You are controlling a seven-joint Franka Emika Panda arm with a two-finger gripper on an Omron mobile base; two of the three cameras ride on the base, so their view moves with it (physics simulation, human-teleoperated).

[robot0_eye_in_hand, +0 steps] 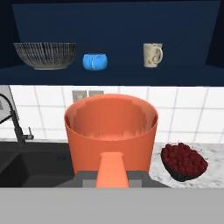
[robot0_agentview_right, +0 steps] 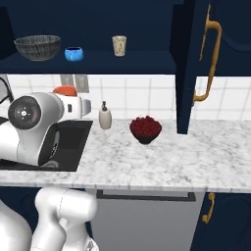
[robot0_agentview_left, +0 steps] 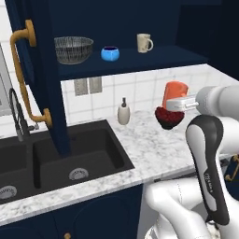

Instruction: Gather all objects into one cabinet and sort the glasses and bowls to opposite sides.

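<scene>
While the orange mug [robot0_eye_in_hand: 111, 131] is carried in front of the open cabinet [robot0_agentview_left: 130, 63], it is seen from the hand view with its mouth turned toward the shelf and its handle lying at 6 o'clock, between the fingertips. The tool [robot0_eye_in_hand: 112, 181] is judged to be clenched on that handle, the jaws being nearly closed with the orange strap between them. In the left base view the mug is held above the surface [robot0_agentview_left: 154, 149], over a dark bowl of red fruit [robot0_agentview_left: 169, 117], and below the shelf.

On the shelf the striped bowl [robot0_agentview_left: 73, 48] stands at the 9 o'clock end, the blue bowl [robot0_agentview_left: 110, 53] just beside it toward the middle, and the cream mug [robot0_agentview_left: 144, 43] well apart toward 3 o'clock.

The mug is judged to be stiff, glossy and fairly light, probably ceramic and therefore liable to chip if knocked against the shelf edge. A grip by the handle alone is thought to let the body swing or rotate, so slow motion is called for. Free space at 3 o'clock of the cream mug is judged the fitting place for it, keeping the mugs opposite the bowls.
</scene>
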